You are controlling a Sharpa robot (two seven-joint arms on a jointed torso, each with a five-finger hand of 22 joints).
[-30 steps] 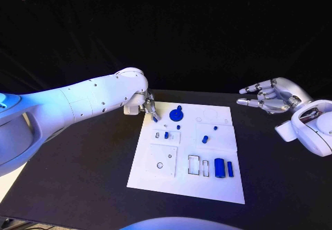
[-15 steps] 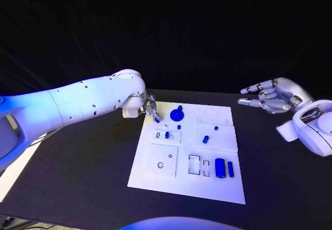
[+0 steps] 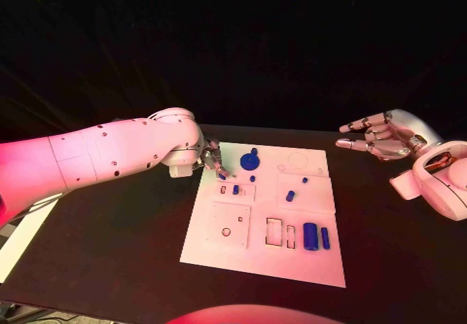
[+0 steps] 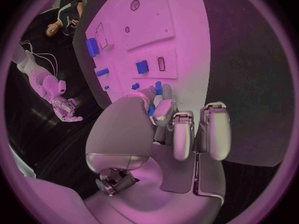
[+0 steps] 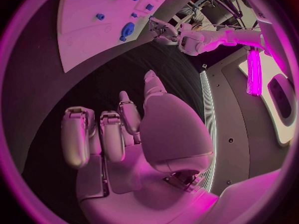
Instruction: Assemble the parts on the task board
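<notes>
The white task board [image 3: 262, 260] lies mid-table with blue parts on it: a round disc [image 3: 249, 161], short pegs [image 3: 290, 196], a block [image 3: 235, 190] in a slot, and a cylinder [image 3: 310, 235] beside a bar [image 3: 325, 237]. My left hand [image 3: 212, 162] hovers over the board's far left corner, pinching a small blue part [image 4: 158, 87] between thumb and finger; its tip [image 3: 222, 176] shows just above the slotted plate. My right hand [image 3: 379, 138] hangs in the air right of the board, fingers spread, holding nothing.
The black table [image 3: 117, 229] surrounds the board on every side. In the left wrist view the board [image 4: 181, 35] stretches away past my fingers. In the right wrist view I see the board [image 5: 87, 25] and my left hand [image 5: 163, 31].
My left hand has shifted a little nearer along the board's left edge, carrying the small blue part towards the slotted plate. The right hand has hardly moved.
</notes>
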